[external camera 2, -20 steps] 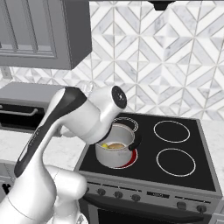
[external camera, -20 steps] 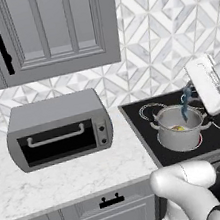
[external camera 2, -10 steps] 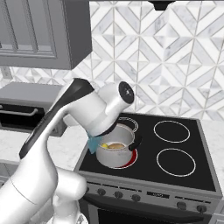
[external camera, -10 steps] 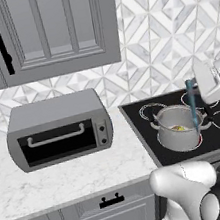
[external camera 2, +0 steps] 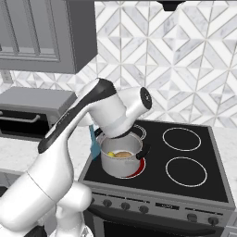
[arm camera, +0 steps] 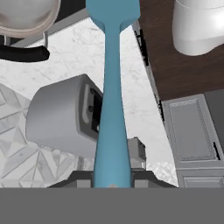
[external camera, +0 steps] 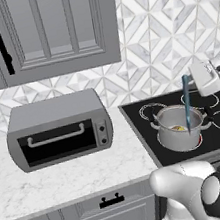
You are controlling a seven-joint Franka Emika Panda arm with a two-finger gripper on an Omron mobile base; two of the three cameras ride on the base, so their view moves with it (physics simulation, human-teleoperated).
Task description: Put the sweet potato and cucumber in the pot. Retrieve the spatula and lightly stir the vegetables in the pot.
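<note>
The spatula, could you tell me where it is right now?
In the left base view the spatula stands upright at the right, held by the gripper, its lower end outside the pot on the stove.

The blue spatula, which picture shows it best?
The hand view: the spatula runs up the middle, its handle held in the shut claw. The left base view shows it upright in front of the pot; the right base view shows a sliver.

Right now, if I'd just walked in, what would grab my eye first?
The white arm's gripper clamps a blue spatula, holding it just outside the shiny steel pot on the black stovetop. On the marble counter to the left sits a grey toaster oven.
</note>
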